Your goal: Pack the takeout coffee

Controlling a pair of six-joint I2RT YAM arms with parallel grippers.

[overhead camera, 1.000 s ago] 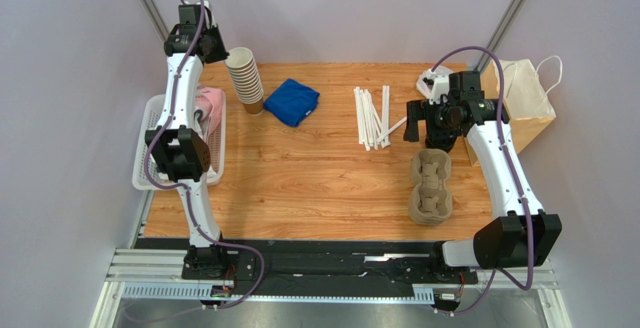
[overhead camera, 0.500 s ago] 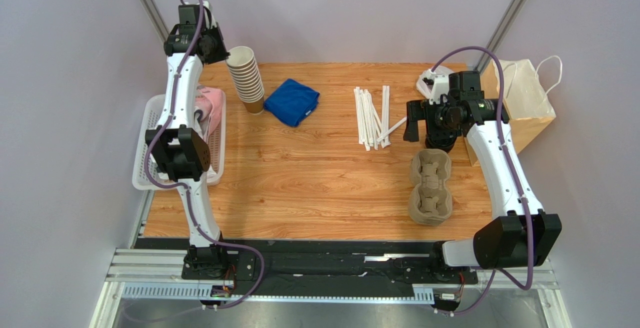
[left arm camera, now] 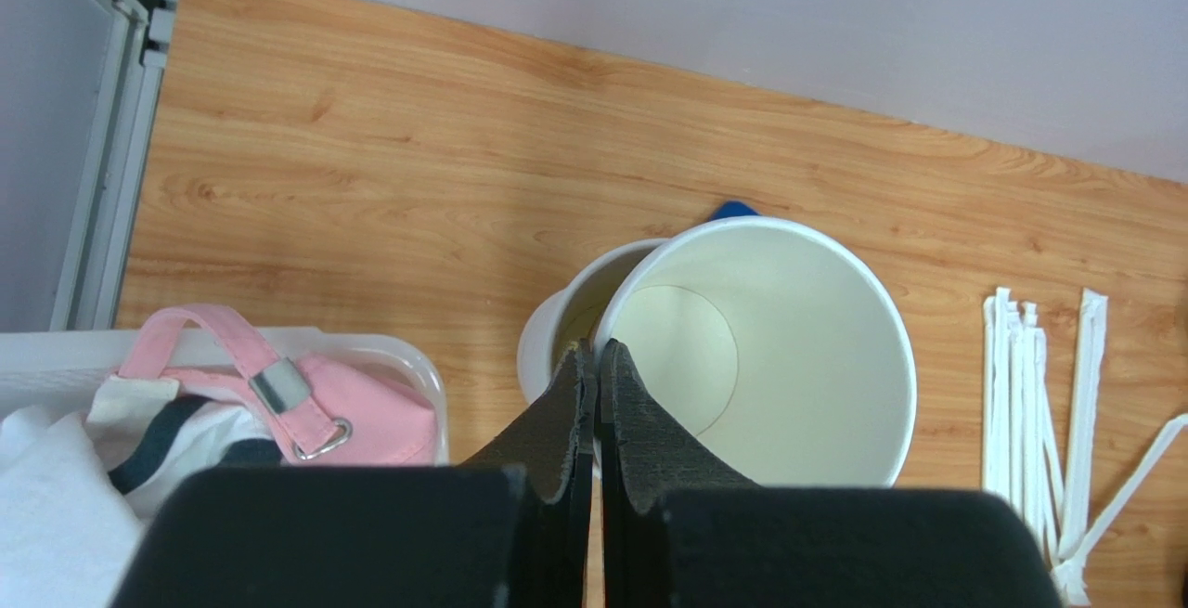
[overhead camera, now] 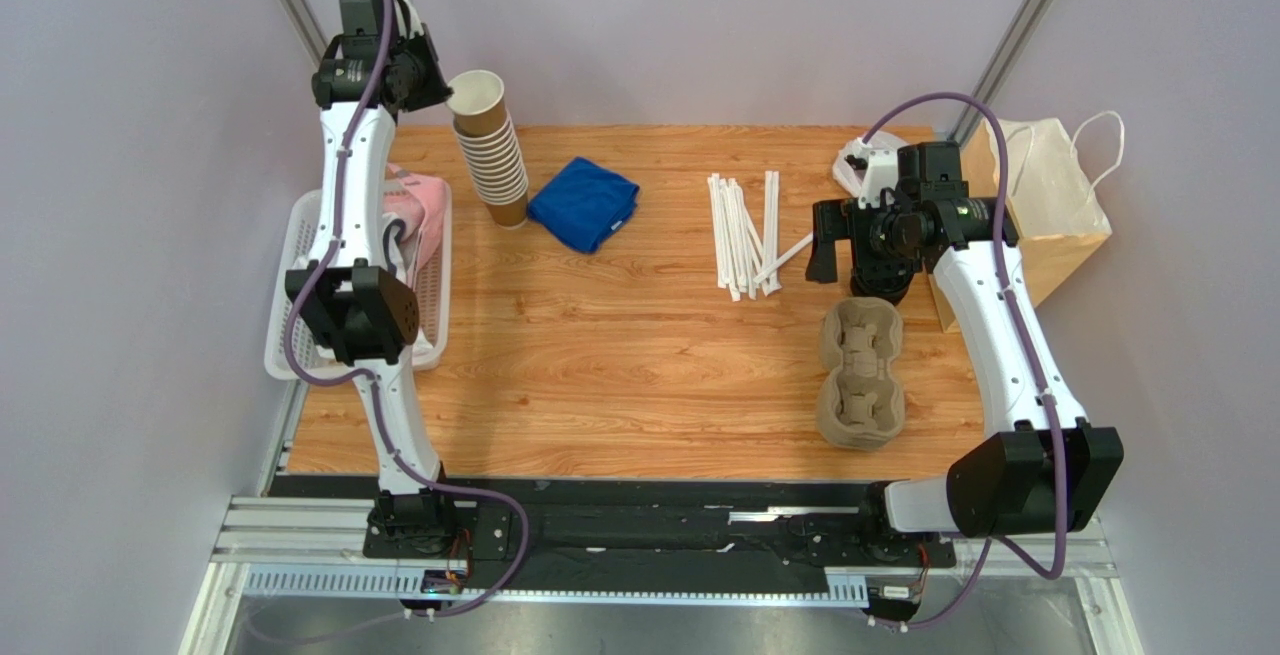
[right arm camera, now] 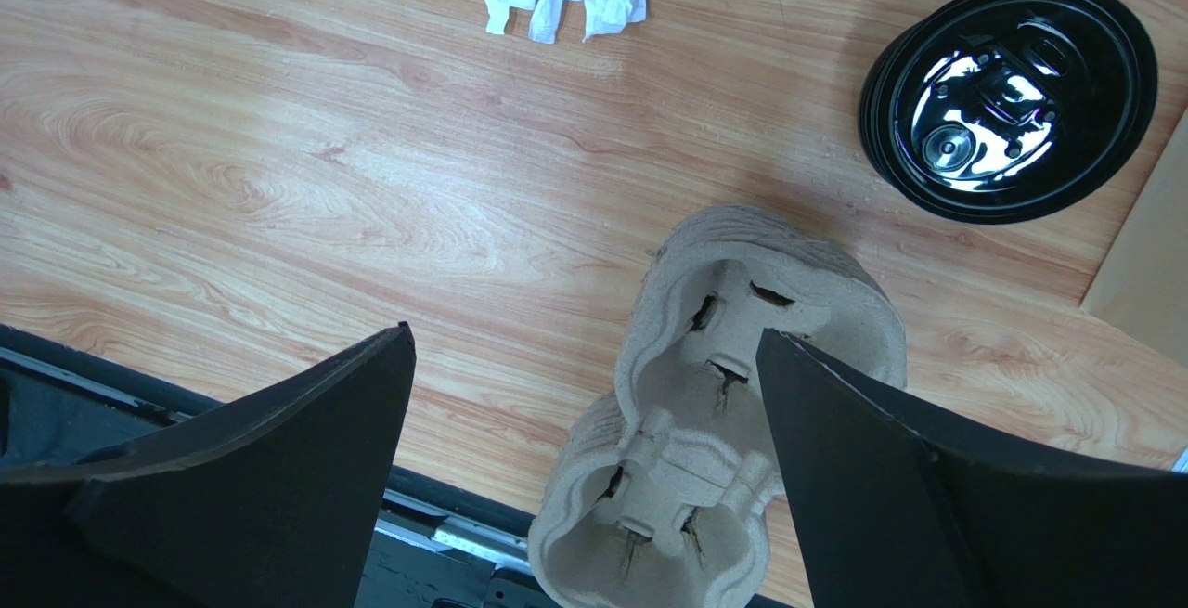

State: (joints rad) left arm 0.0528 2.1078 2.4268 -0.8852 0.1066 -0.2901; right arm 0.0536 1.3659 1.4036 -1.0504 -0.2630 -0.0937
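**At the table's far-left corner, one cup pinched partway out of its stack**

Far back on the left side, the left gripper [left arm camera: 597, 351] is closed tight. Its two fingers nip the near wall of one lidless paper cup [left arm camera: 781, 344] at the rim. The cup is partway up out of the stack of cups [overhead camera: 499, 175] and looks still nested in it, though the depth is hard to judge from overhead. No finished takeout coffee shows anywhere. The black lids [right arm camera: 1011, 96] lie well apart from the cup, across the table beside the paper bag [overhead camera: 1052, 213]. The right gripper [right arm camera: 582, 344] hovers empty, jaws spread wide, over the pulp cup carrier [right arm camera: 781, 288].

The step in hand appears to be separating a single cup from the stack. Done well, that probably means lifting straight up, so the next cup does not cling and ride along. The cup should stay level, since a pinch on a thin paper wall can let it swing or crease. It can then be carried toward the lids and carrier without brushing the stack on the way.
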